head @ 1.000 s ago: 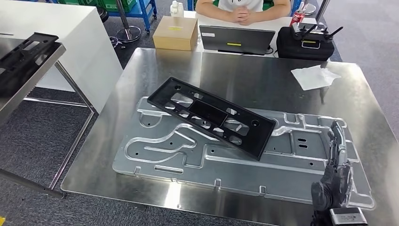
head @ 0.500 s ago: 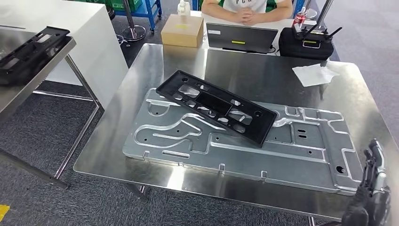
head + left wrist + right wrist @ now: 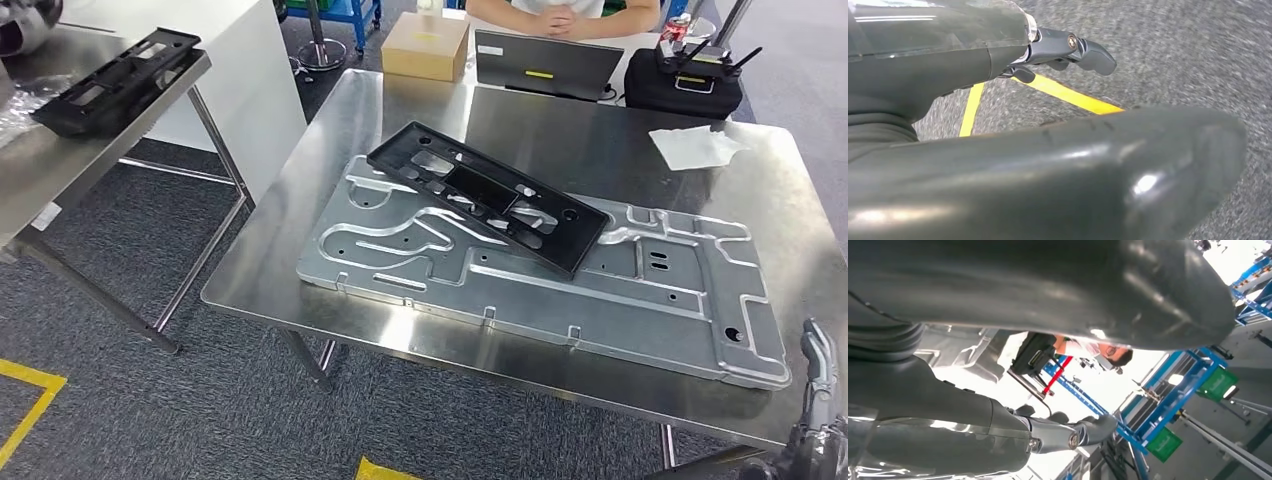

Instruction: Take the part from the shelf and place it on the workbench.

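Black part (image 3: 489,196) lies tilted on the metal panel (image 3: 600,290) on the worktop (image 3: 300,270), well apart from the right hand (image 3: 815,400), which is released, fingers extended. Left hand (image 3: 1068,47) empty, fingers loosely curled over the floor (image 3: 1198,50).

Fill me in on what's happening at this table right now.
Nothing is being handled at this moment. A black plastic part lies on the stamped metal panel on the steel workbench. The robot's right hand hangs empty past the bench's near corner, and its left hand hangs empty over the floor. Another black part sits on the side shelf.
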`<state>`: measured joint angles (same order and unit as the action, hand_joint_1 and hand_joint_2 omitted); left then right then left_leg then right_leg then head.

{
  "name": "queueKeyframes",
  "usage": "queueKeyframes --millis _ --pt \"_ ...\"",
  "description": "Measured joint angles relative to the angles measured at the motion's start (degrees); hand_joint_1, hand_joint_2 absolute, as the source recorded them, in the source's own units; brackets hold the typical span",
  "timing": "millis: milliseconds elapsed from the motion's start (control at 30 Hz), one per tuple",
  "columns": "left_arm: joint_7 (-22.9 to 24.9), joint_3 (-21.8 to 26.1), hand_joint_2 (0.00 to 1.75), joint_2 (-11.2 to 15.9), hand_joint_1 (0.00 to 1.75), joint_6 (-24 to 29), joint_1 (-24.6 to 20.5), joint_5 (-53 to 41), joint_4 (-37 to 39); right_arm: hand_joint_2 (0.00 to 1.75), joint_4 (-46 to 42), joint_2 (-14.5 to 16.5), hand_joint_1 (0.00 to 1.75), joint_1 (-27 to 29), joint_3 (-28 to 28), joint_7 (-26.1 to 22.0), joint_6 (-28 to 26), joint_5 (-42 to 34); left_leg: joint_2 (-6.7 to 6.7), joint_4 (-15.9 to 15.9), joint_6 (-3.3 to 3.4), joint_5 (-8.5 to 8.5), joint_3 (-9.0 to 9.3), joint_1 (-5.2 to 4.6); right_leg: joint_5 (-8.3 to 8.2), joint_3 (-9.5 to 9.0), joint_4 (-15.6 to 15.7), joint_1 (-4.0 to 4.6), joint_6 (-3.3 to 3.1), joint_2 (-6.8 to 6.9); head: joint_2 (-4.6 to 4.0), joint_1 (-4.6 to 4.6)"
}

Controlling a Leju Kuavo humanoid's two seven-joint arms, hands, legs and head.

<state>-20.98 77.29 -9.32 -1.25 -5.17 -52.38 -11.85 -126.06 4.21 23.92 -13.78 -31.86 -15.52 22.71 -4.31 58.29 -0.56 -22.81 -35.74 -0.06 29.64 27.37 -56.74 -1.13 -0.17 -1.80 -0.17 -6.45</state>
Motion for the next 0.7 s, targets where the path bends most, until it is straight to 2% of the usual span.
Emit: queueKeyframes --millis 33,67,133,167,200,233,267,300,333,367,400,467,500,533,600,633,667,700 --pt "0.05 0.08 0.0 0.04 0.0 0.26 0.03 0.4 0.0 0.0 0.17 0.13 0.0 -0.21 0.11 0.42 0.1 0.97 0.83 1.44 -0.34 -1.66 -0.67 0.04 -0.63 0.5 0.22 -0.12 -0.45 0.79 0.0 -0.01" --pt "0.09 0.2 0.0 0.08 0.0 0.5 0.0 0.79 0.0 0.0 0.45 0.23 0.0 -0.47 0.3 0.85 0.15 1.92 1.96 4.03 -0.67 -4.28 -1.56 0.22 -1.28 1.15 0.37 -0.24 -0.8 1.6 0.0 -0.01" --pt "0.13 0.54 0.0 0.05 0.0 0.97 -0.1 1.4 0.0 0.0 1.36 0.28 0.0 -1.1 0.89 1.77 0.21 3.5 3.36 11.15 -1.48 -9.54 -3.41 0.64 -2.38 2.59 0.34 -0.14 -1.06 3.07 0.0 -0.01" --pt "0.13 0.77 0.0 0.01 0.0 1.18 -0.13 1.67 0.0 0.0 2.05 0.29 0.0 -1.54 1.31 2.16 0.28 4.1 3.6 14.14 -1.86 -10.5 -3.77 0.9 -2.96 3.4 0.24 -0.15 -0.94 3.83 0.0 0.0" --pt "0.12 0.98 0.0 -0.03 0.0 1.4 -0.13 1.89 0.0 0.0 2.78 0.28 0.0 -2.01 1.75 2.52 0.38 4.64 3.77 15.61 -2.21 -10.03 -3.39 1.13 -3.48 4.22 0.08 -0.19 -0.76 4.59 0.0 0.0" --pt "0.08 1.17 0.0 -0.06 0.0 1.61 -0.13 2.15 0.0 0.0 3.56 0.27 0.0 -2.47 2.21 2.91 0.5 5.21 4.04 15.11 -2.49 -8.5 -2.03 1.37 -3.94 5.04 -0.17 -0.25 -0.54 5.33 0.0 0.0" --pt "0.01 1.34 0.0 -0.08 0.0 1.81 -0.14 2.38 0.0 0.0 4.34 0.23 0.0 -2.88 2.67 3.33 0.62 5.8 4.56 12.64 -2.68 -6.73 0.29 1.57 -4.33 5.81 -0.47 -0.33 -0.27 6.03 0.0 0.0" --pt "-0.08 1.48 0.0 -0.13 0.0 2.0 -0.2 2.63 0.0 0.0 5.08 0.15 0.0 -3.22 3.11 3.83 0.72 6.5 5.6 8.67 -2.76 -5.85 3.4 1.66 -4.63 6.42 -0.82 -0.35 0.05 6.67 0.0 -0.01" --pt "-0.18 1.63 0.0 -0.19 0.0 2.19 -0.31 2.9 0.0 0.0 5.84 0.03 0.0 -3.51 3.52 4.34 0.81 7.21 6.61 4.27 -2.55 -5.86 6.43 1.5 -4.93 6.9 -1.18 -0.35 0.42 7.3 0.0 -0.01" --pt "-0.27 1.81 0.0 -0.26 0.0 2.37 -0.41 3.07 0.0 0.0 6.65 -0.13 0.0 -3.81 3.91 4.85 0.93 7.83 7.43 0.94 -2.08 -6.33 8.46 1.28 -5.26 7.15 -1.42 -0.31 0.84 7.92 0.0 0.0" --pt "-0.33 2.04 0.0 -0.33 0.0 2.56 -0.48 3.23 0.0 0.0 7.54 -0.3 0.0 -4.14 4.24 5.33 1.06 8.28 7.84 -1.12 -1.46 -6.93 9.5 0.96 -5.63 7.25 -1.52 -0.29 1.29 8.52 0.0 -0.01" --pt "-0.38 2.52 0.0 -0.41 0.0 2.98 -0.35 3.44 0.0 0.0 9.68 -0.66 0.0 -4.8 4.7 6.1 1.48 8.59 7.12 -1.85 0.05 -6.48 8.96 0.66 -6.37 7.25 -1.41 -0.47 2.21 9.47 0.0 0.0" --pt "-0.37 2.69 0.0 -0.5 0.0 3.14 -0.24 3.53 0.0 0.0 10.87 -0.86 0.0 -5.06 4.86 6.45 1.71 8.68 6.69 -1.96 0.72 -5.88 8.49 0.64 -5.89 7.42 -1.66 -0.65 2.62 8.82 0.0 -0.01" --pt "-0.35 2.8 0.0 -0.59 0.0 3.28 -0.18 3.59 0.0 0.0 12.21 -1.07 0.0 -5.24 4.94 6.78 1.91 8.86 6.28 -2.12 1.39 -5.14 7.87 0.68 -4.35 7.83 -2.74 -0.81 2.91 7.48 0.0 0.0" --pt "-0.36 2.87 0.0 -0.78 0.0 3.44 -0.21 3.4 0.0 0.0 15.68 -1.47 0.0 -5.59 4.75 7.39 2.22 9.26 5.38 -2.22 2.3 -3.61 6.2 0.58 1.39 9.44 -8.21 -0.8 3.08 3.84 0.0 0.0" --pt "-0.38 2.88 0.0 -0.82 0.0 3.5 -0.24 3.23 0.0 0.0 17.86 -1.59 0.0 -5.82 4.46 7.55 2.3 9.48 4.81 -2.15 2.54 -2.9 5.28 0.41 4.07 10.29 -11.82 -0.67 2.99 2.77 -0.01 0.0" --pt "-0.39 2.88 0.0 -0.9 0.0 3.51 -0.22 2.97 0.0 0.0 20.45 -1.68 0.0 -6.14 4.05 7.49 2.28 9.85 4.18 -2.05 2.63 -2.21 4.36 0.22 5.56 10.72 -14.84 -0.49 2.87 2.26 -0.01 0.0" --pt "-0.41 2.88 0.0 -0.99 0.0 3.5 -0.17 2.73 0.0 0.0 23.27 -1.71 0.0 -6.51 3.56 7.21 2.2 10.35 3.49 -1.88 2.69 -1.57 3.45 0.02 5.6 10.42 -16.34 -0.32 2.68 2.06 -0.01 0.0"
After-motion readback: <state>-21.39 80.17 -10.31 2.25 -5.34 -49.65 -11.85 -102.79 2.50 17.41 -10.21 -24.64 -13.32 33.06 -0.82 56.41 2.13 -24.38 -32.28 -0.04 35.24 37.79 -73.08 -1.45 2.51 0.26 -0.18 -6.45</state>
